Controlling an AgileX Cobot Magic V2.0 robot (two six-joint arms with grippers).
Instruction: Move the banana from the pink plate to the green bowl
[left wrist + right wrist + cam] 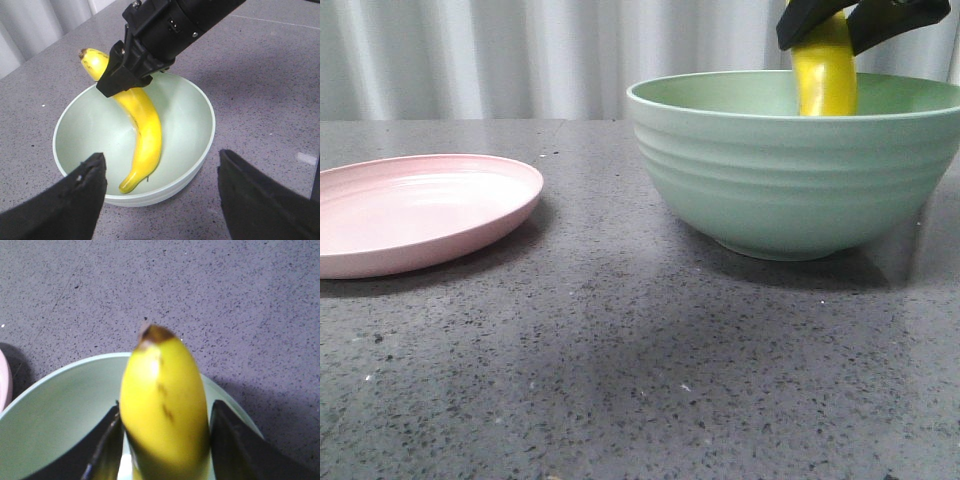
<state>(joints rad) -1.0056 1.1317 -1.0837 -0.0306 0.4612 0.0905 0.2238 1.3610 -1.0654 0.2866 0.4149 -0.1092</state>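
Note:
The yellow banana [825, 75] hangs almost upright inside the green bowl [790, 180], which stands at the right of the table. My right gripper [840, 25] is shut on the banana's upper part, above the bowl's rim. In the left wrist view the banana [142, 130] reaches down into the bowl [200, 100], with its lower tip close to the inner wall. The right gripper [127, 75] clamps it near the stem end. The right wrist view shows the banana [162, 405] between both fingers. My left gripper [160, 200] is open and empty, above the table beside the bowl. The pink plate [410, 210] lies empty at the left.
The table [620, 380] is dark speckled grey stone. A pale pleated curtain [470, 55] hangs behind it. About a hand's width of bare table separates plate and bowl. The plate's edge shows in the right wrist view [4, 380].

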